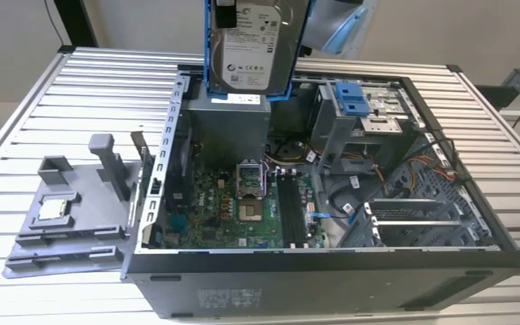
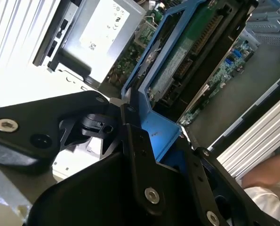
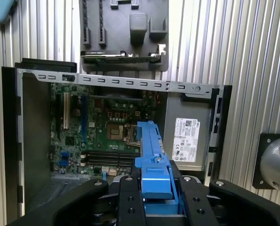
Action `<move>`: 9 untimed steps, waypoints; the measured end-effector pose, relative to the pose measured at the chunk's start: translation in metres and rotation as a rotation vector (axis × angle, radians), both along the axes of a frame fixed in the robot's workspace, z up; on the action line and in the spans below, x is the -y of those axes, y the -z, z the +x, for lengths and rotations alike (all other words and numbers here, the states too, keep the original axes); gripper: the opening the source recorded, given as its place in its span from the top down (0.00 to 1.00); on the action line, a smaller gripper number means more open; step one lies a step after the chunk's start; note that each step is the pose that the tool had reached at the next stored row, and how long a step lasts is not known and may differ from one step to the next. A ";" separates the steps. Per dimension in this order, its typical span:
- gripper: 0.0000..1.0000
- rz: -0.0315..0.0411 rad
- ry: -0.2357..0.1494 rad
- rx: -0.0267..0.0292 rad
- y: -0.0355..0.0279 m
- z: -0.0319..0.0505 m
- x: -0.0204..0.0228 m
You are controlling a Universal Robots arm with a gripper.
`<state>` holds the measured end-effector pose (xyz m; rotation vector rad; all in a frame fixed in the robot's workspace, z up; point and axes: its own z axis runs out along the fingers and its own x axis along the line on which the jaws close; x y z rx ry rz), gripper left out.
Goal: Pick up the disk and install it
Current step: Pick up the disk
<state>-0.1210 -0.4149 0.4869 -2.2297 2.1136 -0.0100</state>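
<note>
The disk [image 1: 251, 47] hangs upright above the back of the open computer case [image 1: 332, 267], silver with a white label and a blue frame round its edges. In both wrist views my gripper [image 3: 156, 186] is shut on the frame's blue end, with black fingers [image 3: 129, 200] on either side. The second wrist view shows the disk's [image 2: 177, 66] underside with its circuit board, held by the gripper [image 2: 151, 141] over the case's inside. Below the disk lie the motherboard [image 3: 111, 127] and the grey box with a white sticker [image 3: 187, 136].
A drive bay with a blue latch [image 1: 355, 101] stands at the case's back, toward the exterior view's right. A grey fixture [image 1: 61, 227] holding a small square silver chip [image 1: 54, 210] lies left of the case. A person's hand [image 2: 267, 174] rests beside the slatted table [image 1: 34, 115].
</note>
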 end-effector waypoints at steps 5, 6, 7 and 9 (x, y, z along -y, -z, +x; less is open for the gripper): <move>1.00 -0.0001 0.000 0.0001 0.0009 0.0079 0.0054; 1.00 -0.0001 0.000 0.0000 0.0011 0.0100 0.0067; 1.00 0.0000 0.000 0.0000 0.0014 0.0119 0.0083; 1.00 0.0003 0.000 0.0004 0.0021 0.0153 0.0114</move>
